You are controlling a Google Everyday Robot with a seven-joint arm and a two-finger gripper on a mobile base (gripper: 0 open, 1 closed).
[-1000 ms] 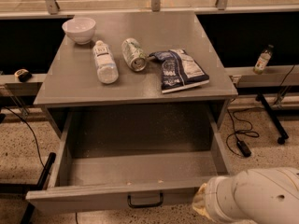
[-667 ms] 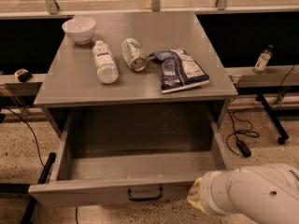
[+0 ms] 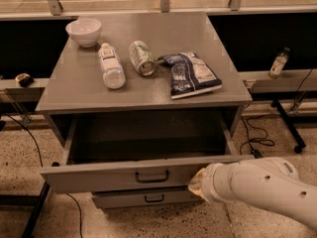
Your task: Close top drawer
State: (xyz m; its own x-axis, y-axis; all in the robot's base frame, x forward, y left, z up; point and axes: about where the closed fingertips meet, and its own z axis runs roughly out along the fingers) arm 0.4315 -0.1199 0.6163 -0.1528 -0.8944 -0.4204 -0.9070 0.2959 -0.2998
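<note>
The top drawer (image 3: 109,176) is a wide grey drawer with a black bar handle (image 3: 152,176) at the centre of its front panel. It stands partly open under the grey cabinet top (image 3: 148,90), and its dark inside shows empty. My gripper (image 3: 196,185), at the end of the white arm (image 3: 257,187), is against the right part of the drawer's front panel, right of the handle.
On the cabinet top lie a white bowl (image 3: 83,31), a plastic bottle (image 3: 111,66), a can (image 3: 141,57) and a chip bag (image 3: 190,73). A lower drawer (image 3: 148,198) sits shut below. A bottle (image 3: 279,63) stands on the right ledge. Cables (image 3: 255,143) lie on the floor.
The top drawer has slid inward, so less of its inside shows. My arm has moved left and forward along with the front panel.
</note>
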